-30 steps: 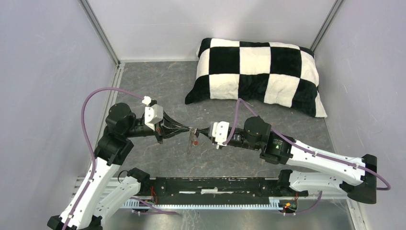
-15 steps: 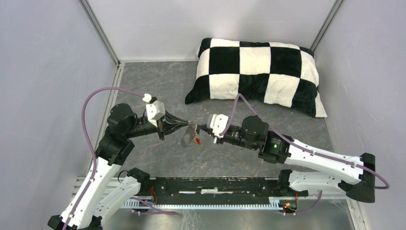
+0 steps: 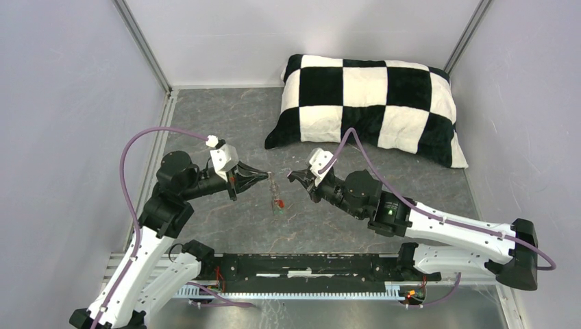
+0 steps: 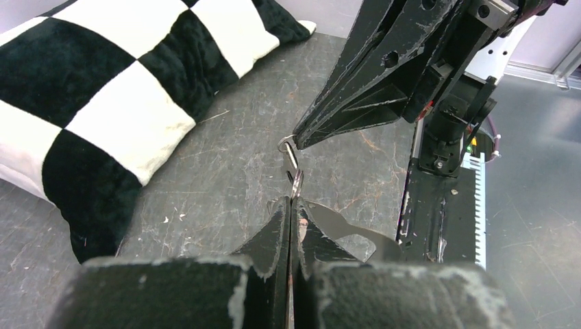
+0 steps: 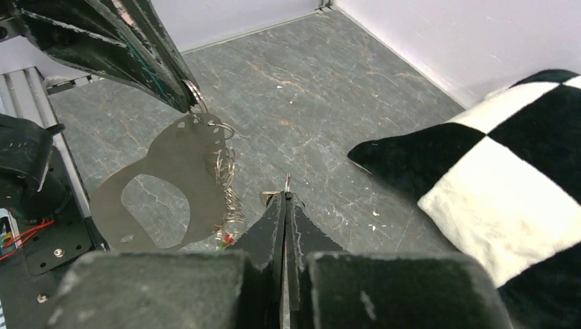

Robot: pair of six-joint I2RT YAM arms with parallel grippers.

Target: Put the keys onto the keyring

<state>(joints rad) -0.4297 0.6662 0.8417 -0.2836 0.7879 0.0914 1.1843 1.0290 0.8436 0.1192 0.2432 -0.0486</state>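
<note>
The keyring (image 3: pixel 273 192), a flat grey-brown fob, hangs edge-on from my left gripper (image 3: pixel 266 175), which is shut on its top edge. In the right wrist view the fob (image 5: pixel 185 157) shows its oblong slot, several wire rings, and red and green key tags (image 5: pixel 223 238) hanging at its lower edge. My right gripper (image 3: pixel 290 175) is shut on a small metal key (image 5: pixel 287 182) that pokes out of its tips, a short gap right of the fob. The left wrist view shows the shut left gripper (image 4: pixel 291 204) on the fob (image 4: pixel 334 223), with the right gripper (image 4: pixel 296 142) beyond. The black tag is not visible.
A black-and-white checked pillow (image 3: pixel 370 103) lies at the back right of the grey floor. Grey walls close in both sides and the back. A black rail (image 3: pixel 301 264) with the arm bases runs along the near edge.
My right gripper has turned and shifted slightly toward the back. The fob has turned and now hangs edge-on from my left gripper, which has shifted slightly toward the back.
</note>
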